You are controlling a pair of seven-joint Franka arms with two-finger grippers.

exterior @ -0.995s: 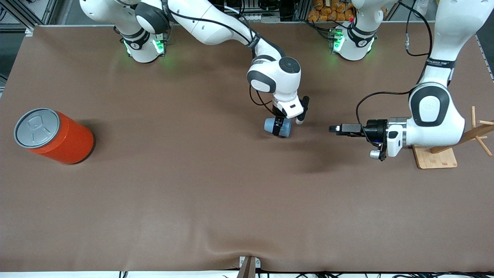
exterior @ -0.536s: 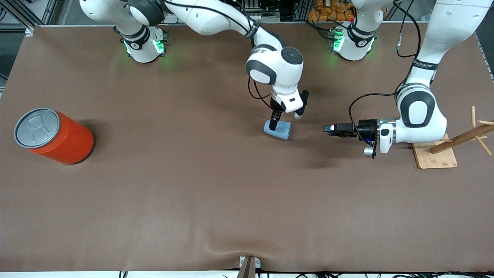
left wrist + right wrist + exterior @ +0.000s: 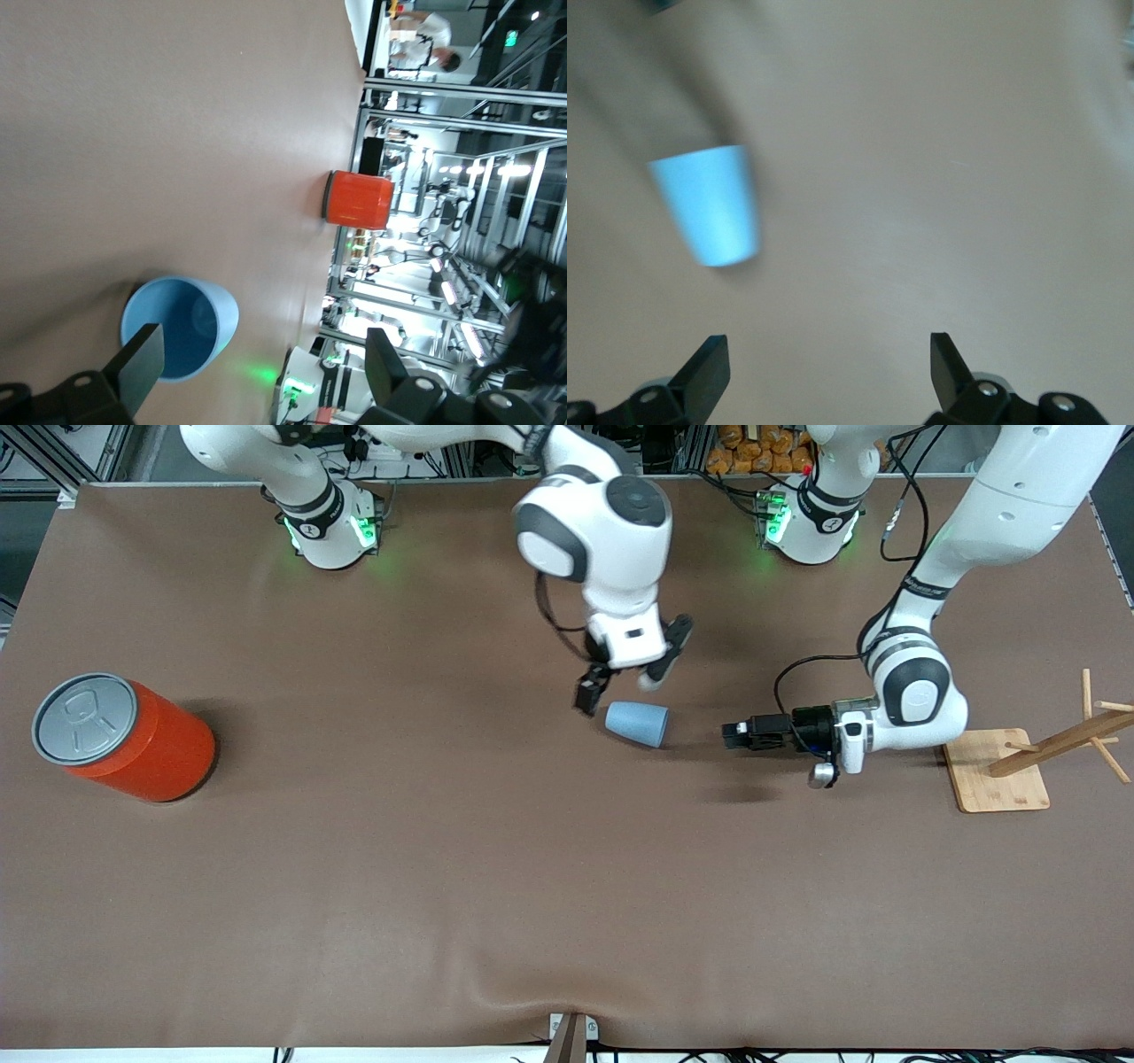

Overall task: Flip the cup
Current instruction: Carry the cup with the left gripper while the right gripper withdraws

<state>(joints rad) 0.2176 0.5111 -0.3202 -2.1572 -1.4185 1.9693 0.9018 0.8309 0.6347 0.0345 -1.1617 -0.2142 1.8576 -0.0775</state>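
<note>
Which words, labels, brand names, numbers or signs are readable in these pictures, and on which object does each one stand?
None can be read.
Dark band on the left arm: pale lettering, too small to read.
Grey lid of the big orange can: embossed pull-tab shape only, no text.
Small light-blue plastic cup: plain.
Wooden peg stand: plain.

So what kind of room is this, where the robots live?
Probably a robot lab: two white arms bolted to a brown-covered table, metal frame racks around it, and test props like the cup and orange can.

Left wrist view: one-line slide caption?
Open left tool faces the mouth of the blue cup lying on its side; orange can stands farther off.
</note>
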